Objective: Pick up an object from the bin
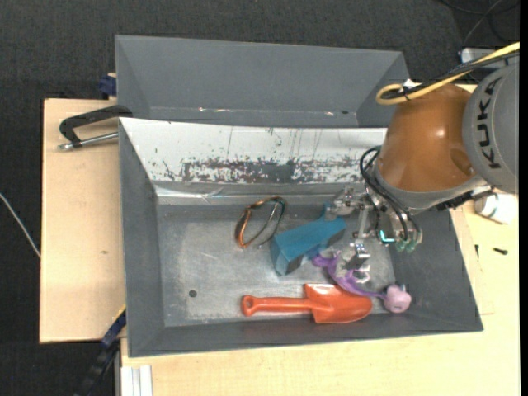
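The gripper (360, 258) hangs over a purple curled toy (353, 284), partly hiding it, beside a blue block (299, 243); its opening cannot be made out.

A: Where is the bin (194, 254) open?
B: Its left quarter is bare floor, right up to the left wall.
A: What blocks the rest?
B: From just left of middle rightward, a loop (260, 221), a blue block (301, 244) and purple bits (351, 280). A scoop (318, 307) lies along the front wall.
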Action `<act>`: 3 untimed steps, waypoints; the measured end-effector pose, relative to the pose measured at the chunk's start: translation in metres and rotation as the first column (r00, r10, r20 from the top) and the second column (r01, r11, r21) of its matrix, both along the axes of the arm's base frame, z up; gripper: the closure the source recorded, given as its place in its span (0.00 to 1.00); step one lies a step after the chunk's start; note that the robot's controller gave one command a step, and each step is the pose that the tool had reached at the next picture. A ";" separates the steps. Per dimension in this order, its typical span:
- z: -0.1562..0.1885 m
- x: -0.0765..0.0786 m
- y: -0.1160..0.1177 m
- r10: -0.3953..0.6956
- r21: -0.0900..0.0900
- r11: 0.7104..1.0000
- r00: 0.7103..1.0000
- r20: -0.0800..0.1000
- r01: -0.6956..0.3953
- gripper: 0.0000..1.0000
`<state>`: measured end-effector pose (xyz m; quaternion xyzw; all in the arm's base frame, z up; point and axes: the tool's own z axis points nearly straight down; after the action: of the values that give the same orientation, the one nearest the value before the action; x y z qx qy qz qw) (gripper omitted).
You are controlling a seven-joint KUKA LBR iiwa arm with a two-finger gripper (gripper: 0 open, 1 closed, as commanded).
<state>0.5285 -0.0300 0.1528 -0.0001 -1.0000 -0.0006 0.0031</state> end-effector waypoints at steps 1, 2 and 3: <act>0.004 0.002 0.000 0.000 -0.001 1.000 1.000 0.007 0.000 0.00; -0.012 -0.001 0.001 -0.074 0.000 0.997 0.997 0.015 0.074 0.00; -0.053 0.013 0.003 -0.311 0.012 0.950 0.949 0.038 0.311 0.00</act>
<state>0.5415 -0.0265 0.0997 -0.1577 -0.9873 -0.0040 -0.0168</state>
